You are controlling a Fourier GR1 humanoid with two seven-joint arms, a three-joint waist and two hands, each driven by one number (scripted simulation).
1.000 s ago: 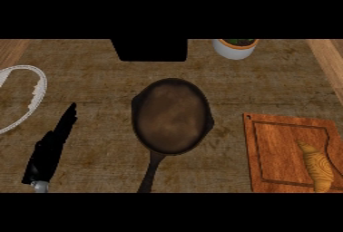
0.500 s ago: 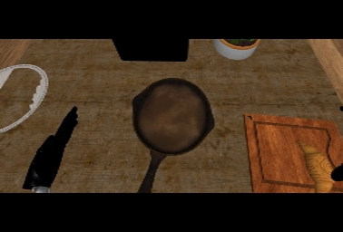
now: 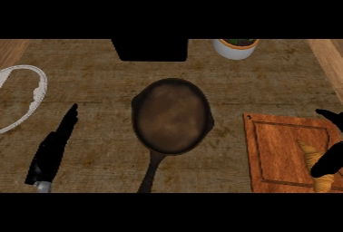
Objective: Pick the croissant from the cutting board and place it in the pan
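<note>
Right hand [image 3: 328,161] over the croissant [image 3: 312,156] on the cutting board [image 3: 281,152].
Fingers spread wide, holding nothing (croissant partly hidden); the pan [image 3: 171,115] sits apart at centre; left hand [image 3: 50,152] rests open.

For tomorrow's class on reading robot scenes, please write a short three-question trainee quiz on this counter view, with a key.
1. True or false: the croissant lies in the pan.
2. Which hand is beside the croissant? A left hand B right hand
3. Fill in: the croissant lies on the ____.

Key: 1 false; 2 B; 3 cutting board.
</note>
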